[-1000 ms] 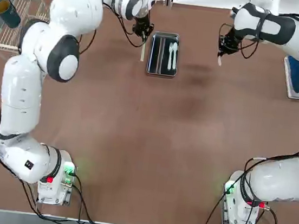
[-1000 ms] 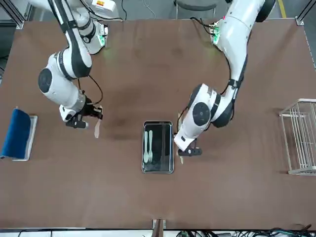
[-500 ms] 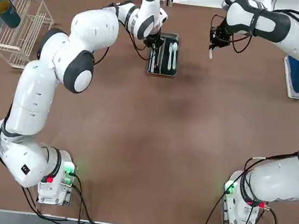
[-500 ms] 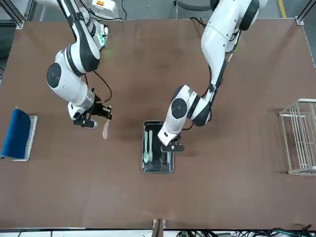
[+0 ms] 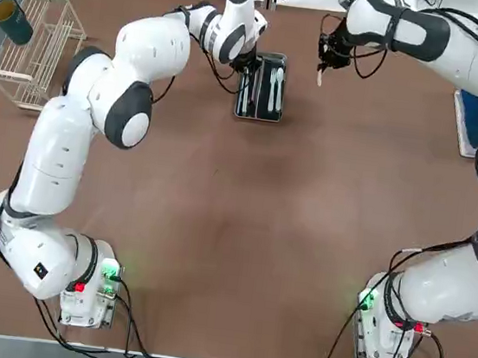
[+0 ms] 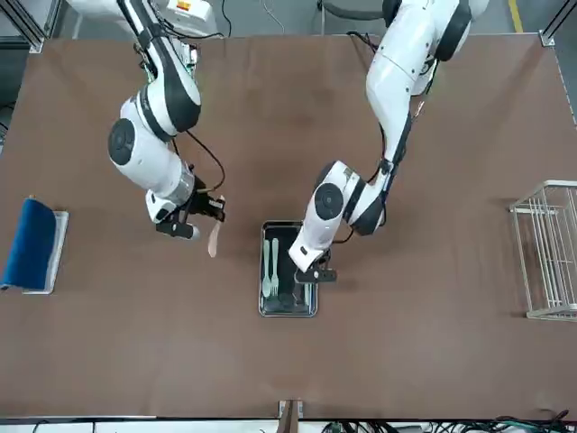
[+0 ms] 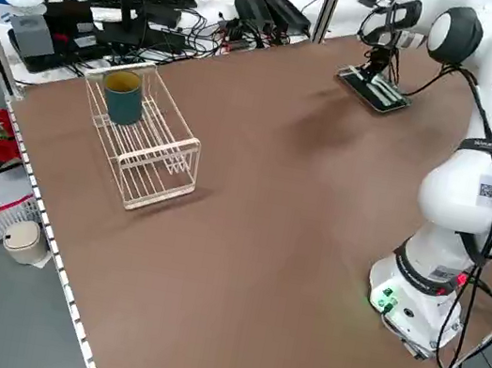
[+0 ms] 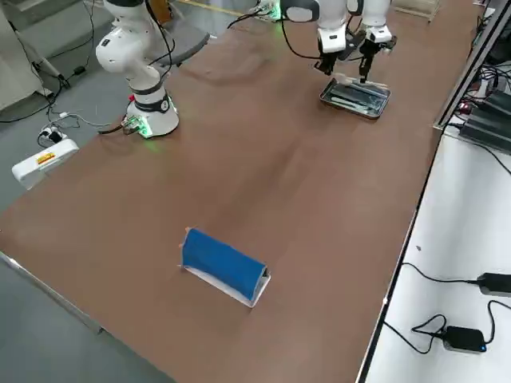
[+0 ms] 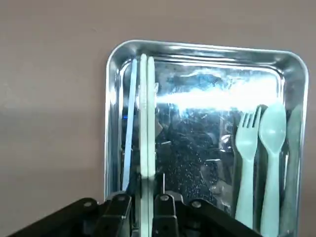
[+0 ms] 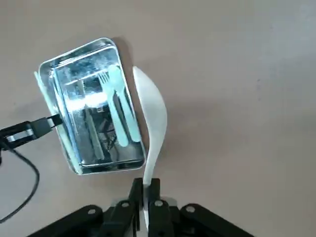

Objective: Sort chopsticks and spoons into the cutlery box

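Observation:
The steel cutlery box (image 5: 258, 118) lies at the far middle of the table. My left gripper (image 5: 250, 62) hangs over its left part, shut on the pale chopsticks (image 9: 144, 123), which run lengthwise along the box's left side (image 9: 112, 128); whether they touch the floor I cannot tell. My right gripper (image 5: 323, 60) is in the air to the right of the box, shut on the handle of the cream-beige spoon (image 10: 151, 114), whose bowl hangs free beside the box's rim (image 10: 139, 155). From the front, the spoon (image 6: 214, 240) is well apart from the box (image 6: 288, 312).
A pale mint-green plastic fork and spoon (image 5: 275, 87) lie in the box's right half. A white wire rack (image 5: 28, 66) with a teal cup (image 5: 12, 20) stands at the far left. A blue roll on a white tray (image 5: 477, 117) sits at the far right.
My left gripper carried the chopsticks from beside the box's left edge to inside it. My right gripper moved leftward with the spoon, closer to the box.

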